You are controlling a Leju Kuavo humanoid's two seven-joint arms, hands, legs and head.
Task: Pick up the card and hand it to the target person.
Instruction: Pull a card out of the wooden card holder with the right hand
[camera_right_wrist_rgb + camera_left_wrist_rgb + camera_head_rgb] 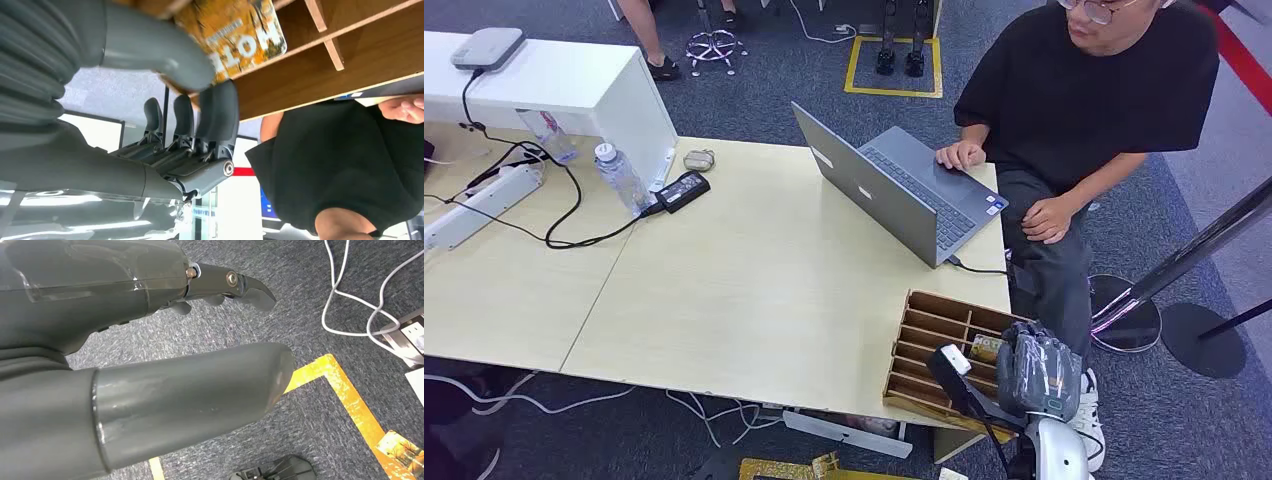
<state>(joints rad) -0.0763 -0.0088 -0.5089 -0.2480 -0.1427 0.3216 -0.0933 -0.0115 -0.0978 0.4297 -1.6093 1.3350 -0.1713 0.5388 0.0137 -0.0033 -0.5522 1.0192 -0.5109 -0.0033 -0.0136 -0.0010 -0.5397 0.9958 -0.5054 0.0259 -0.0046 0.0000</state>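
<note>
1. Left hand: hangs low over the grey carpet, well away from the worktop, thumb and fingers apart with nothing between them. Released, not part of the pick.
2. Far across the pale wooden worktop from the right hand: clear plastic water bottle, black power brick and white power strip with trailing black cables. Out of the working zone.
3. Open grey laptop: beyond the right hand, just past the organiser, with a cable at its near corner. A wide swing on the handover could clip the screen or that cable.
4. Brown slotted wooden organiser: directly under the right hand, overhanging the worktop's near edge. Pulling the card at an angle could drag or tip it off.
5. Orange-yellow printed card: in a slot of the organiser, just beside the right hand's thumb and fingers, part still inside the slot.
6. Right hand: closing in on the card at its exposed end. If the pinch is shallow, my guess is it could slip or the card could bend against the divider.
7. Seated person in a black t-shirt: just past the right hand, own hands on the laptop and lap, not reaching. Letting go early would drop the card.
</note>
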